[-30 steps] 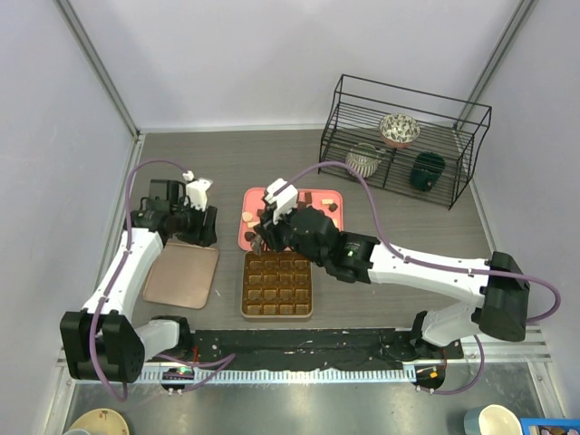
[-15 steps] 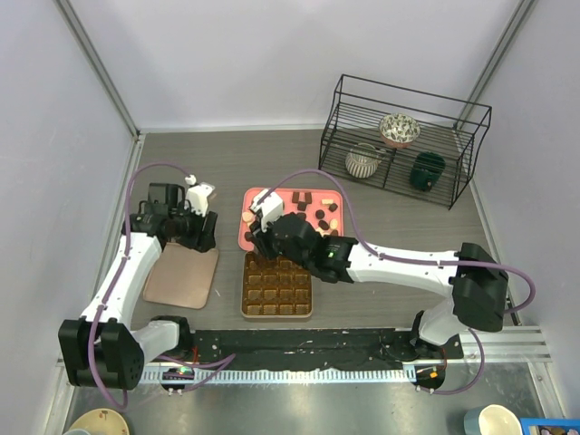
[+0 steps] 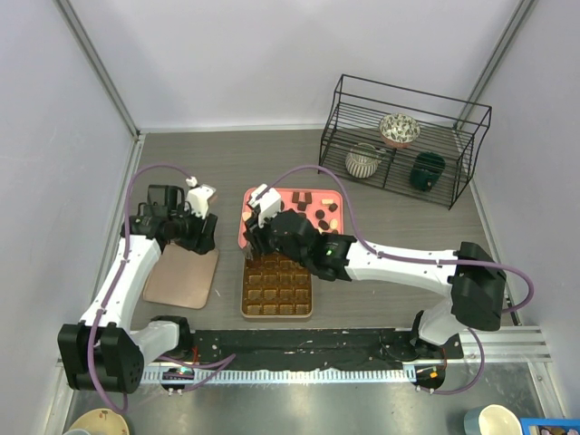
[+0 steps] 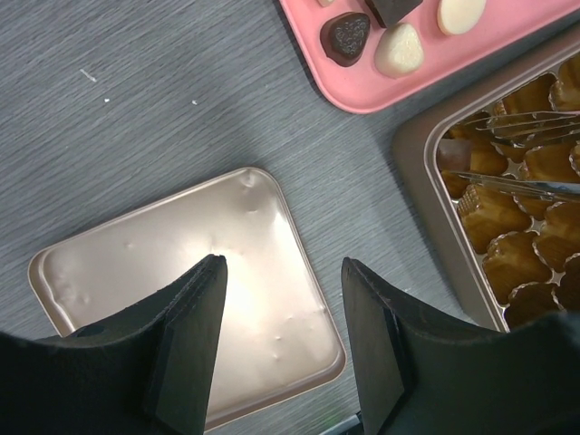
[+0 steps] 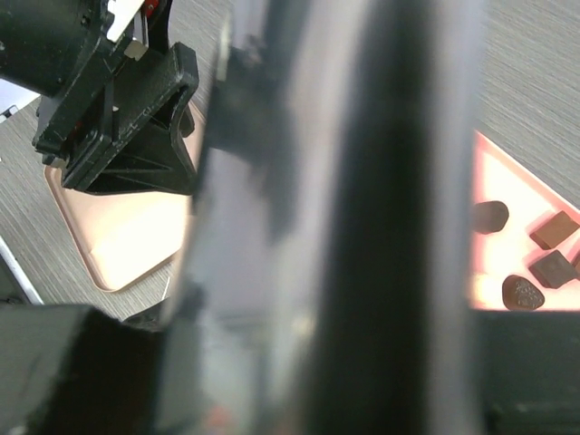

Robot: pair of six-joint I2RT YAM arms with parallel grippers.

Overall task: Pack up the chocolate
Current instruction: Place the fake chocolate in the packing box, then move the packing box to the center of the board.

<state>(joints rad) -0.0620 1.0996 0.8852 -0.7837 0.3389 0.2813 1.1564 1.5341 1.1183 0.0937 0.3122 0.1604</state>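
Pink tray (image 3: 337, 193) lies mid-table (image 3: 227, 163), and the chocolate (image 3: 321, 216) is loose on it. You can see dark, mid-brown and cream pieces, with a dark heart (image 4: 346, 36) and a cream piece (image 4: 399, 50) near one corner. Just on your side of the tray sits the gold-brown gridded box (image 3: 276, 294), its cells lined in moulded gold-brown.

Your right hand (image 3: 256, 243) hangs over the box's far-left corner, close to the tray's near edge. Its own camera is mostly blocked by a blur; the hand is partly open, but I cannot tell whether it is carrying a piece. From the left wrist, two thin shiny prongs (image 4: 521, 136) show above the box cells.

Your left hand (image 4: 283, 281) hovers over the flat rose-gold lid (image 3: 181, 276) to the left of the box. Its fingers (image 4: 195, 344) are spread apart and hold nothing.
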